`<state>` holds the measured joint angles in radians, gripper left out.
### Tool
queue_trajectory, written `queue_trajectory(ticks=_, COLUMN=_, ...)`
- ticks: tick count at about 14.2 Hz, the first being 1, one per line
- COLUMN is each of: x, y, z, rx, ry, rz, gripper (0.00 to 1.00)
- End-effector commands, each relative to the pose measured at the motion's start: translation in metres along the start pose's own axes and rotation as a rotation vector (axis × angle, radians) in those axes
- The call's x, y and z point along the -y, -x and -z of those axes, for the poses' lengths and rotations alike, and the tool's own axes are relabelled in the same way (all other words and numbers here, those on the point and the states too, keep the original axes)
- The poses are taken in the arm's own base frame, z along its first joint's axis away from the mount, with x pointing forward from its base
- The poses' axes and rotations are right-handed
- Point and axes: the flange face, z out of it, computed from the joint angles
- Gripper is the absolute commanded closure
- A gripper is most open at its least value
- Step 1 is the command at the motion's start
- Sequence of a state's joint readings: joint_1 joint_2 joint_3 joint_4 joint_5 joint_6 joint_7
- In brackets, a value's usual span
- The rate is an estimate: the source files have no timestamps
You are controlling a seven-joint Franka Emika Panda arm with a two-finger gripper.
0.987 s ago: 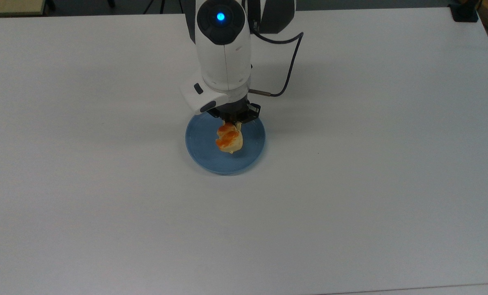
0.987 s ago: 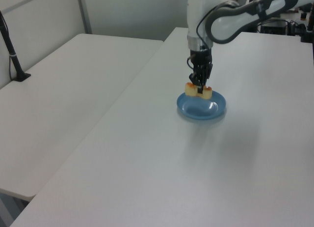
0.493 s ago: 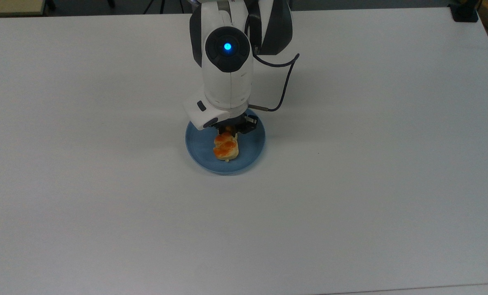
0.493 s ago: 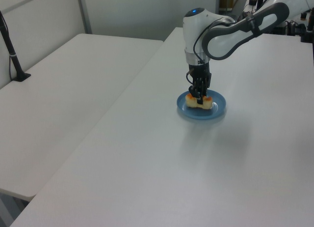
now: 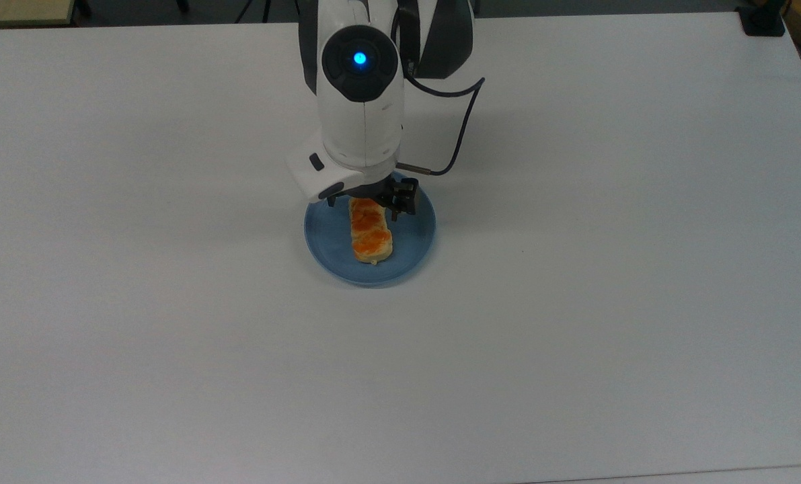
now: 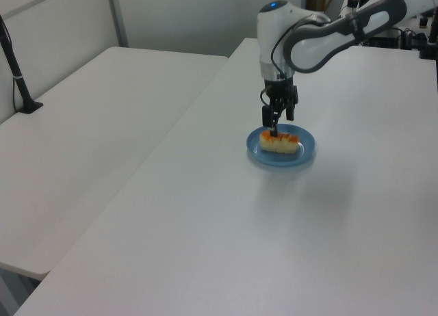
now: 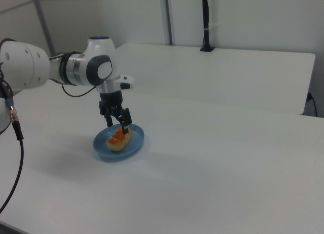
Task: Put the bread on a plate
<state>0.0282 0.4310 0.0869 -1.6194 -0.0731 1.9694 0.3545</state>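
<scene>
I see the white table (image 5: pixel 575 269) filling my top view, with the arm (image 5: pixel 360 101) reaching down over its middle. The blue plate (image 5: pixel 413 235) sits flat on the table under the arm. The bread (image 5: pixel 370 235) lies flat on the plate, glazed side up, running lengthwise across its centre. The gripper (image 6: pixel 279 122) hangs just above the bread's far end in my top view, and from the left view and right view I can see the fingers (image 7: pixel 126 129) spread apart, clear of the bread, gripping nothing
</scene>
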Motion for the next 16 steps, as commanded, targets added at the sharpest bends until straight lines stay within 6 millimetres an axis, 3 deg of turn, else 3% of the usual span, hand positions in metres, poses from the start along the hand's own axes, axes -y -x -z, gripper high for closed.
queue_trajectory(ticks=1, x=-0.05, y=0.018, z=0.088, rx=0.036, ry=0.036, rz=-0.109, gripper=0.0)
queue_trajectory(ticks=3, x=-0.089, y=0.039, z=0.143, rx=0.033, ry=0.048, rz=-0.145, gripper=0.0)
queue_trajectory(ticks=5, x=-0.148, y=0.069, z=0.205, rx=-0.007, ry=0.027, rz=-0.11, gripper=0.0)
queue_trajectory(ticks=8, x=-0.195, y=0.099, z=0.248, rx=-0.045, ry=0.014, rz=-0.034, gripper=0.0)
queue_trajectory(ticks=12, x=-0.241, y=0.108, z=0.274, rx=-0.156, ry=-0.071, rz=0.076, gripper=0.0)
queue_trajectory(ticks=14, x=-0.239, y=0.102, z=0.273, rx=-0.2, ry=-0.082, rz=0.116, gripper=0.0)
queue_trajectory(ticks=16, x=-0.222, y=0.098, z=0.265, rx=-0.191, ry=-0.091, rz=0.119, gripper=0.0)
